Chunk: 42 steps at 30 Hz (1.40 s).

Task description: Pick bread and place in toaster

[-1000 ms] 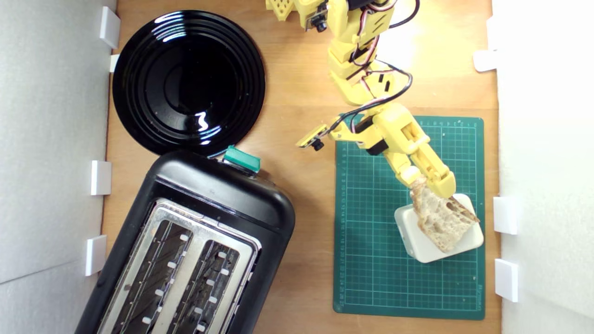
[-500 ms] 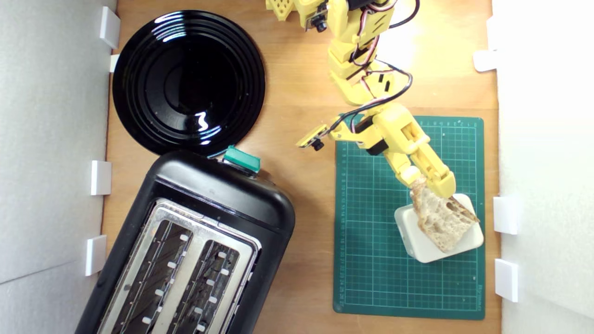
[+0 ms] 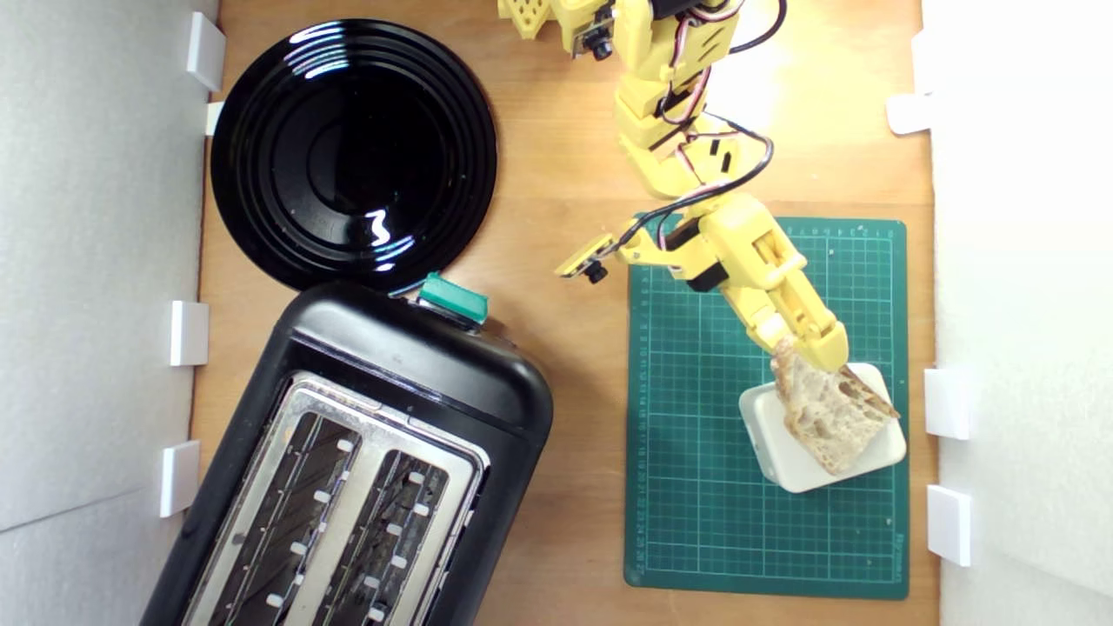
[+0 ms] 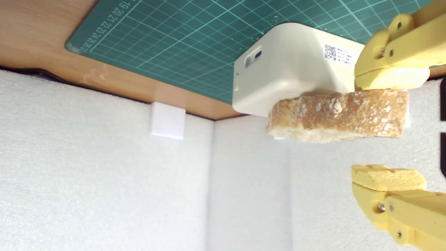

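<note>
Yellow claw [image 4: 388,127] agape around bread [image 4: 336,115], wrist view only.

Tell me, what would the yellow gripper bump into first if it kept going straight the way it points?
Probably the bread: the open gripper already has the slice's end between its fingers, one pad touching the crust. The cream block lies right under it. Depth is hard to judge.

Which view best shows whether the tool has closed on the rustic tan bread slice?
The wrist view: one pad touches the rustic tan bread slice, the other stands clear, so the yellow tool is open. The exterior view shows the tool over the slice from above, hiding that gap.
</note>
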Each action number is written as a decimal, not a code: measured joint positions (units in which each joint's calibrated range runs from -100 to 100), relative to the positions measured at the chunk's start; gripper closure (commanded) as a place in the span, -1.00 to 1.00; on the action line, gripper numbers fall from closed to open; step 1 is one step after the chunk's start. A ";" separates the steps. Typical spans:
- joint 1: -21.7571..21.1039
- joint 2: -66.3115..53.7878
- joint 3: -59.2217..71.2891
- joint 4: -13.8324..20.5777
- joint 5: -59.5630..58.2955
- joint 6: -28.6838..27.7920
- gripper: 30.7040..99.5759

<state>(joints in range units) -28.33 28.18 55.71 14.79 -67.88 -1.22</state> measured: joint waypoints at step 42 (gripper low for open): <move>0.00 1.93 -1.94 0.00 0.00 0.00 0.25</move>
<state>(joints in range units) -28.33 30.11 53.77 14.79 -67.88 -1.22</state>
